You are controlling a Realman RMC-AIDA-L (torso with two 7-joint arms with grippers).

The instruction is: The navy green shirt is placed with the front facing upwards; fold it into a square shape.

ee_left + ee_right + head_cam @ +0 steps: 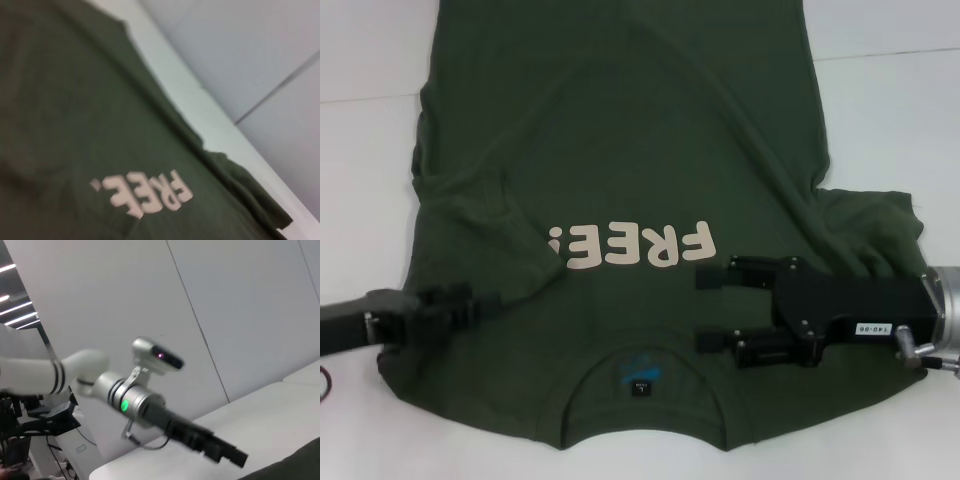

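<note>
Olive-green cotton fills most of the head view: the navy green shirt (620, 150) lies front up on the white table (365, 50), collar toward the bottom of the frame and hem running off the top edge. The cream "FREE!" lettering (632, 246) reads upside down just above the collar, and the black label (640, 386) with a bit of blue print sits inside the neck opening at bottom centre. On the left side the sleeve looks folded in over the chest, leaving a diagonal crease from mid-left down toward the lettering, so that edge runs fairly straight. On the right the other sleeve (875, 225) still sticks out flat past the body. The left gripper (480, 306) comes in from the lower-left edge, low over the shirt's shoulder area, and its tips blend into the dark cloth, but its jaws stand open and it has no fabric. The right gripper (705, 308) reaches in from the lower right, hovering over the shoulder next to the collar, its two fingers spread wide apart with nothing between them. Bare white table shows in the upper-left and upper-right corners and down the left side below the arm. The left wrist view just shows the shirt and its far edge; the right wrist view catches the left arm (145, 407) out over the table.
</note>
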